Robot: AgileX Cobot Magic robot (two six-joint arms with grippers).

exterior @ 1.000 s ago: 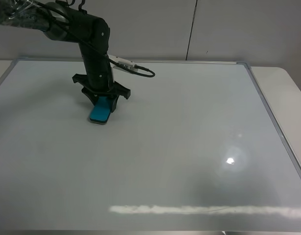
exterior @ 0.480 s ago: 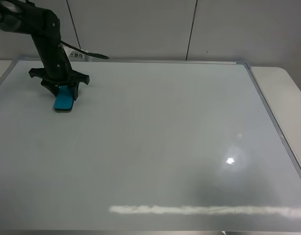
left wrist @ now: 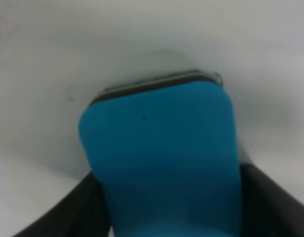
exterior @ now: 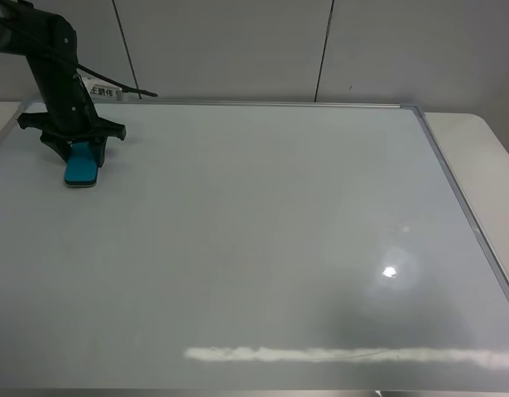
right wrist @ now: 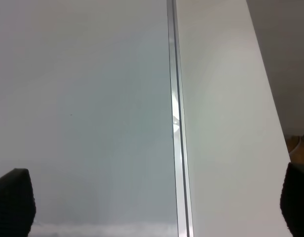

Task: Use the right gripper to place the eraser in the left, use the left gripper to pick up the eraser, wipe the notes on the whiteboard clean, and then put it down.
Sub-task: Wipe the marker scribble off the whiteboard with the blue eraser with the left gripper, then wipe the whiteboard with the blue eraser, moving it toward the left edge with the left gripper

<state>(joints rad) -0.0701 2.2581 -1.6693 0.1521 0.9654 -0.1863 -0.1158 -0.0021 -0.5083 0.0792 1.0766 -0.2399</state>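
Status, as I judge it: handover done, pickup done. No red notes show anywhere on the whiteboard [exterior: 262, 248], so wiping looks finished or nearly so. Left to do: put the eraser down and let go.

Eraser [exterior: 81, 164]: teal block, far left corner region of the board, near the frame. It sits tilted, its lower end touching or just above the surface; I cannot tell which. In the left wrist view the eraser [left wrist: 164, 163] fills the frame, dark felt base edge toward the board.

Left gripper [exterior: 73, 149]: closed on the eraser's upper end, a black finger at each side. Arm reaches in from the left edge and comes down steeply, claw pointing down, white tag just behind it.

Right gripper [right wrist: 152, 197]: absent from the high view. In its wrist view, the two fingertips [right wrist: 12, 202] stand well apart at the frame's edges, nothing between them. It hangs above the board's frame [right wrist: 177, 123], where board meets table [right wrist: 226, 123].
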